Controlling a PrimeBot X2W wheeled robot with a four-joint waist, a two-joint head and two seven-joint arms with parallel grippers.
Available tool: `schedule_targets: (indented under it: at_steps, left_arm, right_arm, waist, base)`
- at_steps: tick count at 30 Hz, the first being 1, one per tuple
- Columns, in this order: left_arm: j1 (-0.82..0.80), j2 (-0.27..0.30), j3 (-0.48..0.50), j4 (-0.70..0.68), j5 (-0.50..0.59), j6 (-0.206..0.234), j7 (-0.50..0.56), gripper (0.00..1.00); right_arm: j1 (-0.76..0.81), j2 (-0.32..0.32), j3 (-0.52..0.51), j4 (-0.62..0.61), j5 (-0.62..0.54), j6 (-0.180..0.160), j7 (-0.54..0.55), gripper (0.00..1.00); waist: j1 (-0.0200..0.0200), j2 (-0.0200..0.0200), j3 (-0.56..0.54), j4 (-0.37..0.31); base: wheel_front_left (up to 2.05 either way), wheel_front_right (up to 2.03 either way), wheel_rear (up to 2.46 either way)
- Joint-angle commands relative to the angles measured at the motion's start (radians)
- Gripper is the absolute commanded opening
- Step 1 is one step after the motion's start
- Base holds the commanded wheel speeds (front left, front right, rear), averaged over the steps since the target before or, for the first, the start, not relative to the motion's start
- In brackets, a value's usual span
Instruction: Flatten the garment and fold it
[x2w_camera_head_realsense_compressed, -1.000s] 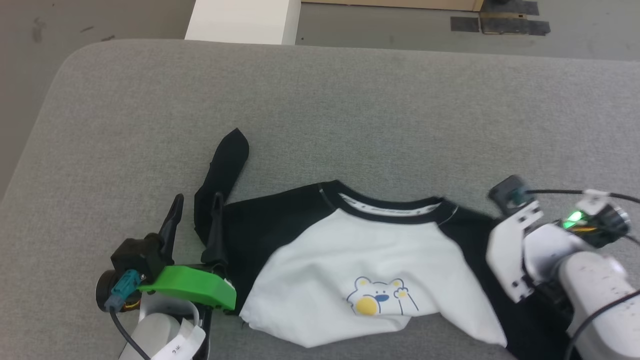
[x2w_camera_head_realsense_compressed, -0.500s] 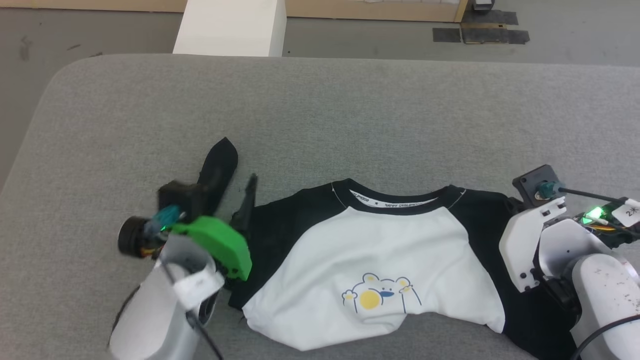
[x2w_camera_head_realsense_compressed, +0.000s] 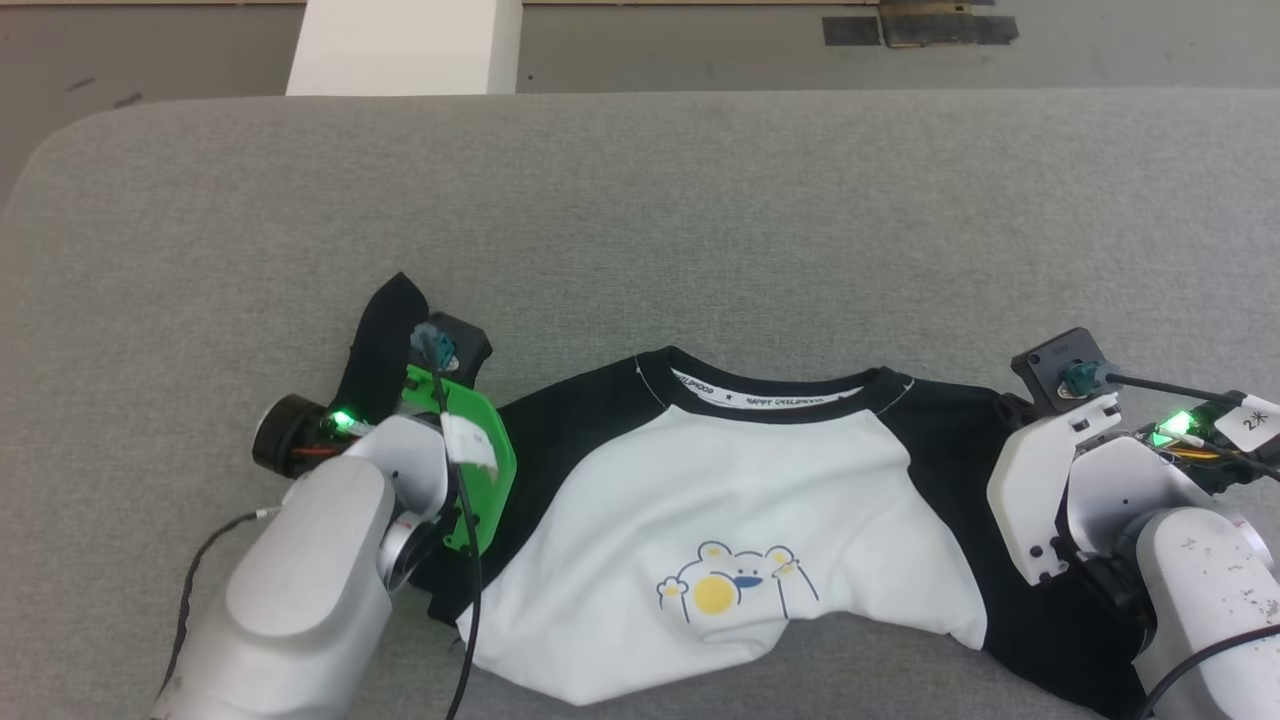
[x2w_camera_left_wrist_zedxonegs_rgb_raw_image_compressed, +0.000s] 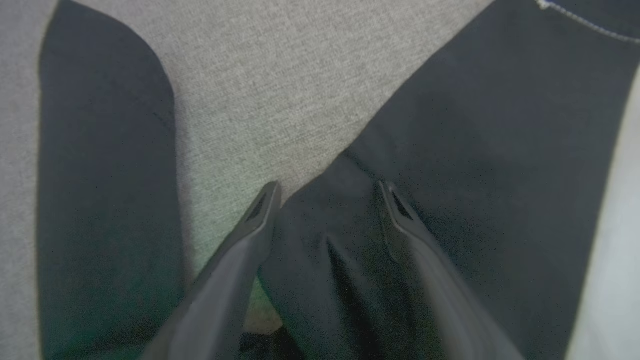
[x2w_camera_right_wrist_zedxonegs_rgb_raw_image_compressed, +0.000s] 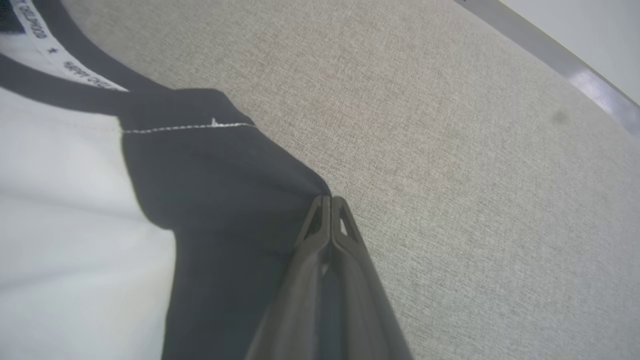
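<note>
Within the last second the left gripper (x2w_camera_left_wrist_zedxonegs_rgb_raw_image_compressed: 327, 187) has swung from beside the shirt (x2w_camera_head_realsense_compressed: 760, 500) onto its 9 o'clock shoulder. Its fingers now stand wide apart, straddling a ridge of black cloth where the sleeve (x2w_camera_head_realsense_compressed: 385, 340) leaves the body, with nothing pinched yet. The right gripper (x2w_camera_right_wrist_zedxonegs_rgb_raw_image_compressed: 326, 200) stays closed on the shoulder edge at 3 o'clock, cloth puckering into its tips. Once both shoulders are taken, a sideways pull would probably flatten the shirt; folding is still ahead. The shirt lies at 6 o'clock on the grey woven pad (x2w_camera_head_realsense_compressed: 700, 200), collar toward 12. It is soft knit, its white front rumpled along the hem, the sleeve a limp strip pointing to 11.
</note>
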Motion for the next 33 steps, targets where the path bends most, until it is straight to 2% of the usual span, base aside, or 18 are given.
schedule_targets:
  at_steps: [1, 7, 9, 15, 20, 28, 33]
  left_arm:
    - [-0.003, 0.008, -0.015, 0.012, -0.012, -0.005, 0.049, 1.00]
    - [0.005, 0.036, -0.063, -0.007, -0.032, -0.011, 0.188, 1.00]
    - [0.009, 0.041, -0.087, -0.026, -0.053, -0.014, 0.219, 0.01]
    - [-0.004, 0.067, -0.159, -0.090, -0.125, -0.017, 0.227, 0.00]
    - [-0.073, 0.133, -0.191, -0.177, -0.217, -0.017, 0.156, 0.00]
    - [-0.247, 0.244, -0.132, -0.305, -0.343, -0.017, 0.010, 0.00]
    - [-0.362, 0.263, -0.061, -0.313, -0.345, -0.012, -0.064, 0.00]
  right_arm:
    - [0.009, -0.002, -0.001, -0.006, 0.007, -0.002, 0.002, 0.00]
    - [0.010, 0.002, -0.002, -0.001, 0.015, -0.002, 0.000, 0.00]
    - [0.011, 0.005, 0.000, 0.000, 0.018, -0.002, 0.001, 0.00]
    - [0.011, 0.007, 0.004, 0.009, 0.025, -0.002, -0.001, 0.00]
    - [-0.022, -0.020, 0.026, -0.009, 0.049, -0.002, -0.001, 0.00]
    - [-0.175, -0.136, 0.090, -0.091, 0.087, -0.002, 0.053, 0.00]
    - [-0.329, -0.206, 0.123, -0.133, 0.116, -0.002, 0.095, 0.00]
  waist:
    - [0.0000, 0.0084, 0.012, -0.014]
    - [0.0000, 0.0084, 0.018, -0.031]
    - [0.0000, 0.0084, 0.018, -0.036]
    - [0.0000, 0.0084, 0.009, -0.043]
    - [0.0000, 0.0084, -0.003, -0.048]
    - [0.0000, 0.0084, -0.003, -0.053]
    - [0.0000, 0.0084, 0.039, -0.052]
  base:
    - [0.00, 0.00, 0.00]
    - [0.00, 0.00, 0.00]
    - [0.00, 0.00, 0.00]
    - [0.00, 0.00, 0.00]
    - [0.00, 0.00, 0.00]
    - [0.00, 0.00, 0.00]
    - [0.00, 0.00, 0.00]
